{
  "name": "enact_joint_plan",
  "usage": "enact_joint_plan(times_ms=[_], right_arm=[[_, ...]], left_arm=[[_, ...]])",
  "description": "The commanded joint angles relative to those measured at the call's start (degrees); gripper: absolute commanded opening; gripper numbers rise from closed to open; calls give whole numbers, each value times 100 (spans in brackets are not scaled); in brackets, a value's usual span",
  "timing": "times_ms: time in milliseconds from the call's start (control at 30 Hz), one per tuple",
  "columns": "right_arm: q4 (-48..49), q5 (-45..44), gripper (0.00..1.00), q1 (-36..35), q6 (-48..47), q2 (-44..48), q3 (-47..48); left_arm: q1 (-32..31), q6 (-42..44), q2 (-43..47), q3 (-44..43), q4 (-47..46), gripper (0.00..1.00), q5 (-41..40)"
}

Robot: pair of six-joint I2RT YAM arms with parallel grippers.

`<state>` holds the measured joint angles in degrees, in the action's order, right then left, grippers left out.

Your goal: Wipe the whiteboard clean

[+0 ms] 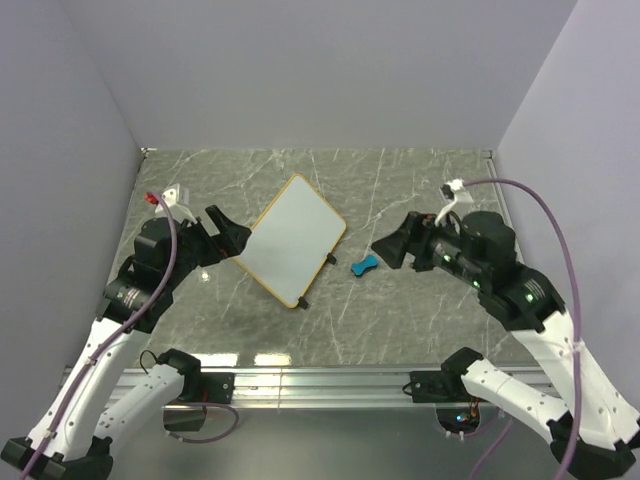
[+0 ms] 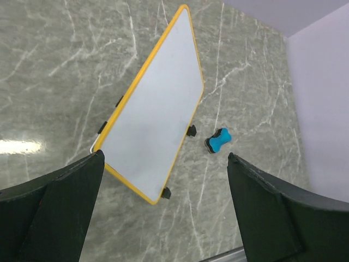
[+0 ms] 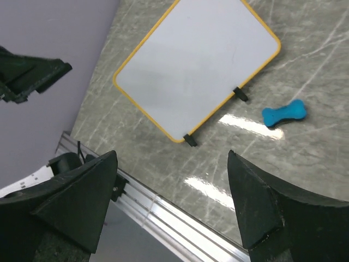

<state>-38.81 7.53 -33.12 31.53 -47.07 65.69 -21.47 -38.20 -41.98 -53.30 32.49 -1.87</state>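
Observation:
The whiteboard lies slanted on the marble table, with a yellow frame and two black feet on its right edge. Its white face shows no marks, also in the right wrist view. A blue bone-shaped eraser rests on the table just right of the board. My left gripper stands open at the board's left edge, nothing between its fingers. My right gripper is open and empty, just right of the eraser.
An aluminium rail runs along the table's near edge, also in the right wrist view. Grey walls close in the left, back and right sides. The left arm's fingers show at the right wrist view's left edge.

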Motion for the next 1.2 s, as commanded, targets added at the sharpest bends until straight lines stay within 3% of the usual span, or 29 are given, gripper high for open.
enact_joint_plan(times_ms=[0, 333, 900, 1167], right_arm=[[-522, -287, 88, 8, -235, 452, -153], [-1112, -709, 88, -1, -139, 1243, -548], [101, -331, 94, 8, -164, 1059, -856], [813, -322, 95, 8, -340, 1446, -1330]], left_arm=[[-23, 470, -170, -312, 135, 99, -182], [-23, 919, -653, -690, -93, 99, -288], [-23, 1060, -707, -726, -507, 99, -454], [-23, 1147, 65, 222, -1446, 95, -876]])
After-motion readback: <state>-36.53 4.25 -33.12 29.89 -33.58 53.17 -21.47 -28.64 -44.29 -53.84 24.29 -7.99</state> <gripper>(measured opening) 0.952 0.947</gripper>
